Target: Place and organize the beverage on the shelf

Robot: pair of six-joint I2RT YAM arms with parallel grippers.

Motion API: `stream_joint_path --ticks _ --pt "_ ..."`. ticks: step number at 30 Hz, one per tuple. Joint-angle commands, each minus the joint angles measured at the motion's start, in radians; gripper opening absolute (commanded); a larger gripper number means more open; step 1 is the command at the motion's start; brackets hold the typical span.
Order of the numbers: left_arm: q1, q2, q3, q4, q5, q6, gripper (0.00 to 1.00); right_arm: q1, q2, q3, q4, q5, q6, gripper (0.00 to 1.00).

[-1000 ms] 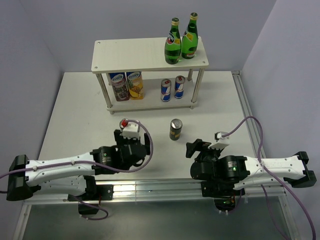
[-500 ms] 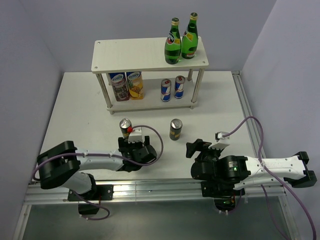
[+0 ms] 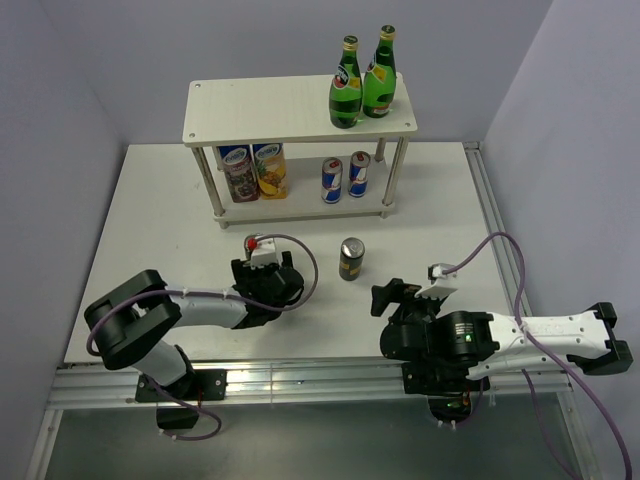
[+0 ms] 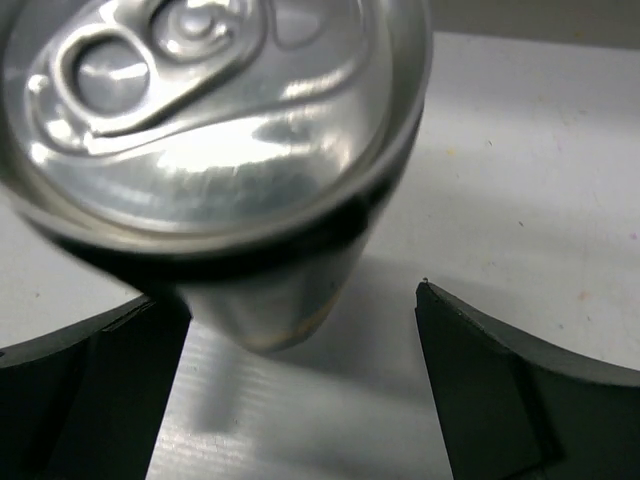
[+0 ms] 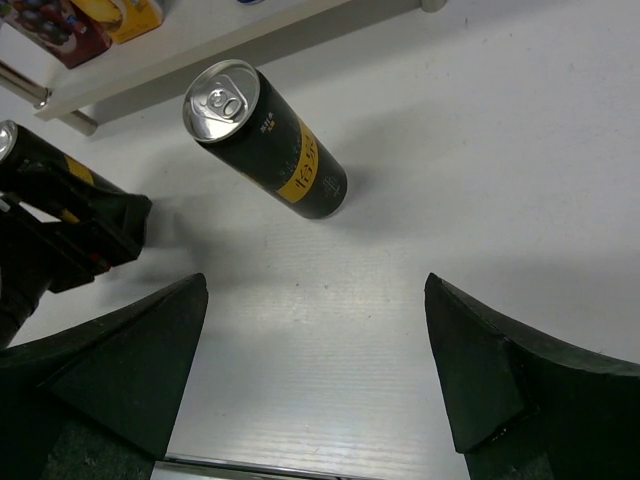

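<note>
A dark can with a yellow-gold label (image 3: 352,258) stands on the table in front of the shelf (image 3: 270,108); it also shows in the right wrist view (image 5: 265,140). A second dark can (image 4: 215,130) stands between the fingers of my open left gripper (image 4: 285,300), close to the left finger and apart from the right one. In the top view my left gripper (image 3: 255,262) covers most of it. My right gripper (image 3: 385,297) is open and empty, near the first can. Two green bottles (image 3: 362,85) stand on the top board's right end. Two blue-and-silver cans (image 3: 345,178) stand on the lower board.
Two other drink containers (image 3: 253,170), one purple and one yellow, stand at the left of the lower board. The shelf's metal legs (image 3: 216,195) stand at its corners. Grey walls close in the table on three sides. A metal rail (image 3: 300,375) runs along the near edge.
My left gripper came down and moved forward to the second dark can, so that the can is between its open fingers. The left elbow has folded up. The right arm has not moved.
</note>
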State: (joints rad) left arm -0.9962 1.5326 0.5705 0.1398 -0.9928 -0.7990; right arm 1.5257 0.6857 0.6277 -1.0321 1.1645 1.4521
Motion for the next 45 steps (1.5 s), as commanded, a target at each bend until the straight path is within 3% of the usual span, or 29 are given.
stream_joint_path --ticks 1,11,16,25,28,29,31,34,40,45 --pt "0.033 0.027 -0.006 0.132 -0.013 0.067 0.99 0.008 0.018 0.004 0.023 0.041 0.008 0.96" --pt "0.148 0.153 0.04 0.299 0.023 0.141 0.98 0.008 0.026 0.0 0.055 0.037 -0.03 0.96" --pt "0.189 0.202 0.071 0.363 0.052 0.192 0.79 0.008 0.032 0.0 0.055 0.037 -0.029 0.96" --pt "0.222 0.201 0.075 0.419 0.063 0.245 0.61 0.008 0.037 0.0 0.055 0.038 -0.03 0.96" --pt "0.223 0.19 0.081 0.391 0.059 0.241 0.23 0.007 0.035 0.0 0.055 0.038 -0.029 0.96" --pt "0.223 0.184 0.077 0.386 0.059 0.236 0.15 0.008 0.034 0.0 0.055 0.041 -0.029 0.96" --pt "0.223 0.172 0.071 0.382 0.062 0.236 0.14 0.007 0.034 -0.003 0.053 0.043 -0.025 0.96" --pt "0.223 0.161 0.068 0.35 0.059 0.218 0.03 0.008 0.032 -0.002 0.055 0.043 -0.029 0.96" --pt "0.185 0.083 0.048 0.252 0.026 0.169 0.0 0.008 0.034 -0.002 0.058 0.043 -0.03 0.96" --pt "0.122 -0.038 0.097 0.066 -0.021 0.126 0.0 0.008 0.043 0.0 0.053 0.046 -0.026 0.96"
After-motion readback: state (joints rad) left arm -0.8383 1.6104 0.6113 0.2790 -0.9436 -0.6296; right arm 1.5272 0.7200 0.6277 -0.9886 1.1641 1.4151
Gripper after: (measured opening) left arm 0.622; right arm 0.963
